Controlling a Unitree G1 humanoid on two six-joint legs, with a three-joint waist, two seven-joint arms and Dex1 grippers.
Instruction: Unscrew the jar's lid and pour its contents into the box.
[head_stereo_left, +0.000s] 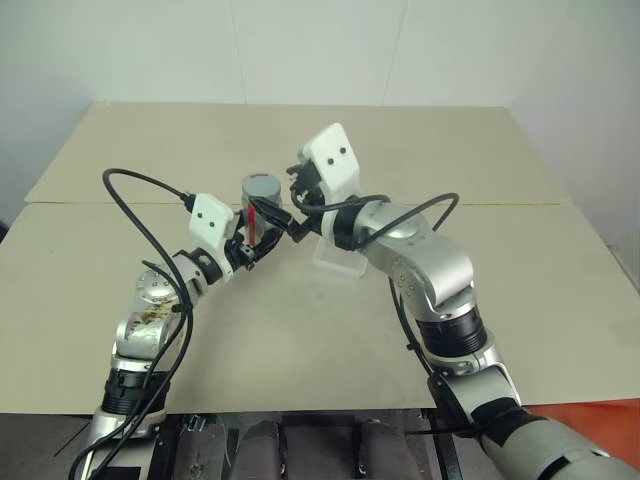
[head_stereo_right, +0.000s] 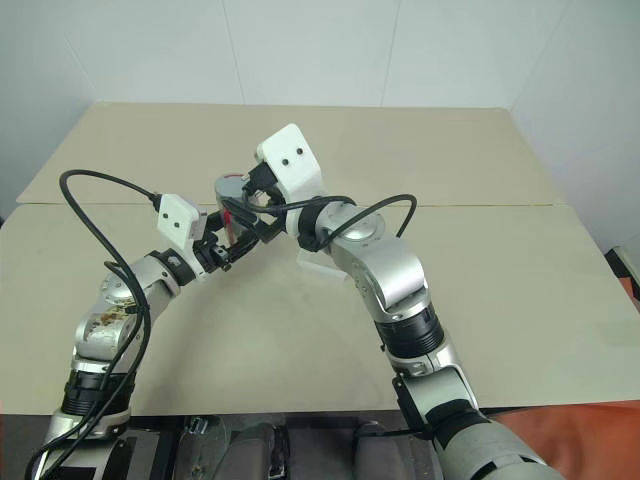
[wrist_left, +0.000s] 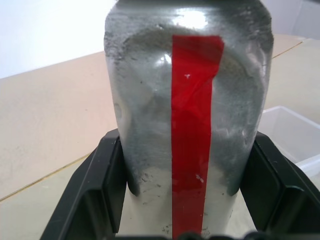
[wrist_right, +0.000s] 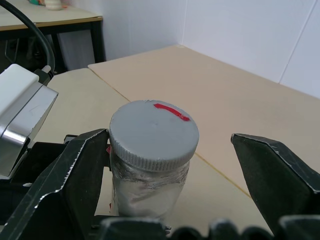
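2 silver-grey jointed arms with black collars are seen. White boxy wrist housings, each marked with 2 dark dots. Looping black cables. Black-fingered left gripper (head_stereo_left: 250, 243) and right gripper (head_stereo_left: 297, 205).

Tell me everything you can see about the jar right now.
The jar is a small silvery, crinkled metallic cylinder with a vertical red stripe down its side. Its grey ribbed lid, marked with a short red dash, is still on. It stands upright, held above the table, clamped at its lower body by the left gripper. The right gripper straddles the lid with jaws open, one finger at its rim.
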